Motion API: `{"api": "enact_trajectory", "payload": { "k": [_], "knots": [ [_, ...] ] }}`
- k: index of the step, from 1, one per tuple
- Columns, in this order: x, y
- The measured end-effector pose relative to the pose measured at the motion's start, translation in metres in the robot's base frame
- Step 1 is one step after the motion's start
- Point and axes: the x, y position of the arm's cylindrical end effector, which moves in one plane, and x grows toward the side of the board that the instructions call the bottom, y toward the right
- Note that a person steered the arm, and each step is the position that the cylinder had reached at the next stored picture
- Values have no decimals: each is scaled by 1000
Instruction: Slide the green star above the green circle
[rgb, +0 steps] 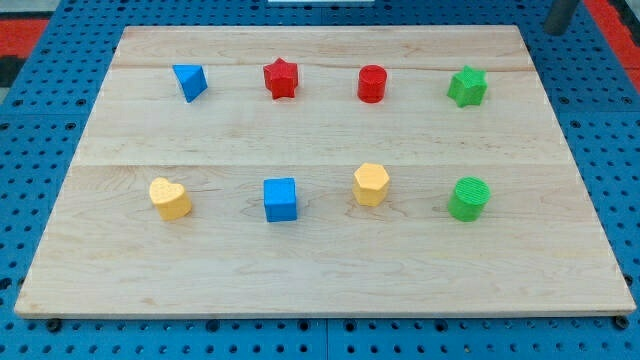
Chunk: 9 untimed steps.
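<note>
A: Green star (467, 87) sits near the worktop's (320, 275) top right corner, and the green circle (468, 198) lies toward the bottom right, almost straight below it. The two are well apart.

B: So it looks about in place already?

A: Roughly, I'd judge. That is the risk: any push now could spoil a line-up that is nearly right.

B: Where is my tip?

A: I can see its end. A dark rod (561, 14) shows at the view's top right, past the worktop's top edge, and its upper end is cut off by the frame. There is no claw on this arm, so apart or together doesn't apply.

B: What else could go wrong?

A: Coming in from that corner, a shove would likely drive the star down toward the circle or left toward the red cylinder (372, 84), its nearest neighbour along the top edge. An off-centre touch on one of the star's points may spin it sideways. The right edge is also near, so a push that way could send it off.
</note>
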Motion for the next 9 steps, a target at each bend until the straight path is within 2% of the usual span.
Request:
{"api": "enact_trajectory", "payload": {
  "k": [3,4,5,6,8,9],
  "knots": [
    [0,0],
    [13,11],
    [58,9],
    [69,-24],
    [58,-108],
    [75,-139]
  ]
}}
